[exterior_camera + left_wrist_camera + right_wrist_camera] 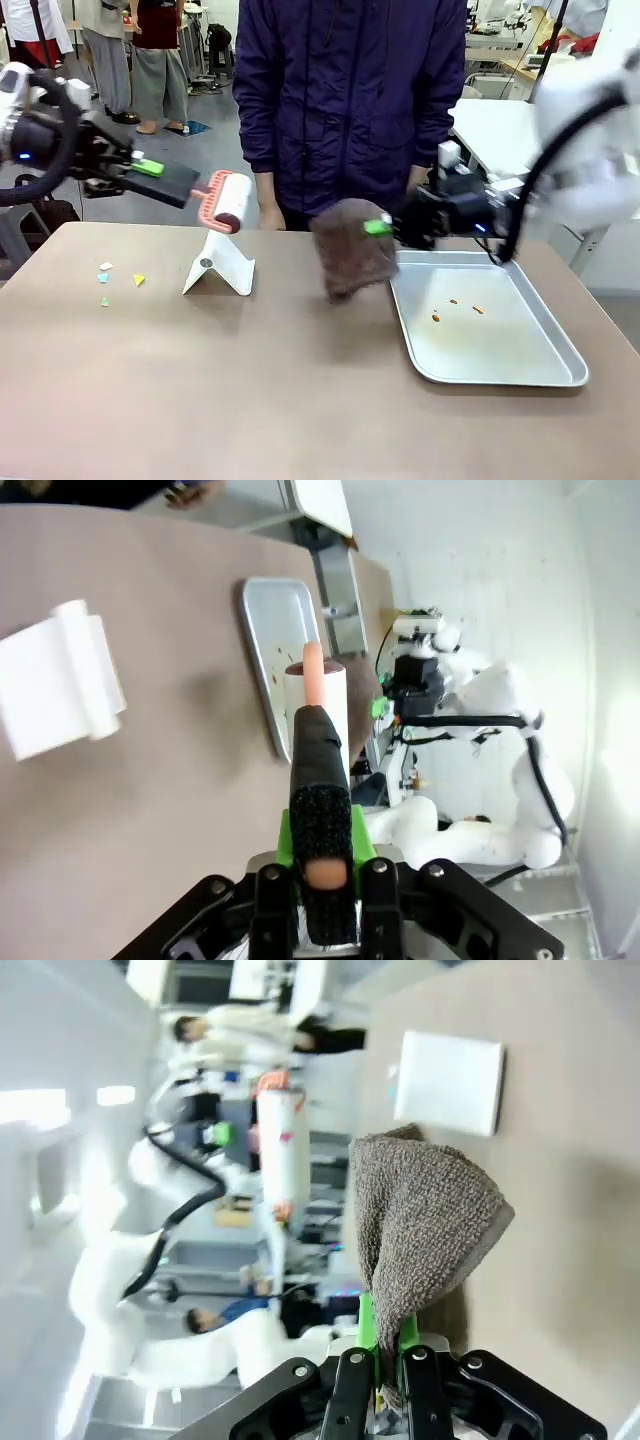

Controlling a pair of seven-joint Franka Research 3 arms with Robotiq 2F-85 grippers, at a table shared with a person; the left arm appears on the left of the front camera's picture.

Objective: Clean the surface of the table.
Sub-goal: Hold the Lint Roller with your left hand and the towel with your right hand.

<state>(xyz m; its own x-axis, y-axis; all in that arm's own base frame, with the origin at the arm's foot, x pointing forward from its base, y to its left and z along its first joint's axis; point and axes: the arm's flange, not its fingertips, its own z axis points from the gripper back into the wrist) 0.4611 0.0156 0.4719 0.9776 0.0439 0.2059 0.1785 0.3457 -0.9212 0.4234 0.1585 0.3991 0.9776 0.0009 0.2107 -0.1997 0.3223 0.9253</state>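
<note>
The tan-brown table [250, 400] carries a few small paper scraps [120, 278] at its far left. My left gripper [150, 170] hovers above that far left edge, shut on the black handle of a lint roller [225, 200] with a salmon frame and a white roll. From the left wrist the gripper [320, 870] clamps that handle, and the roller [325, 695] points away over the table [150, 780]. My right gripper [385, 227] is shut on a grey-brown towel [350, 250] that hangs just above the table's middle. In the right wrist view the towel [420, 1230] drapes from the gripper [385, 1360].
A silver tray [490, 320] with small orange stains lies at the right. A white folded stand [220, 262] sits under the roller, left of the towel. A person in a dark blue jacket [350, 100] stands at the far edge, hands near the table.
</note>
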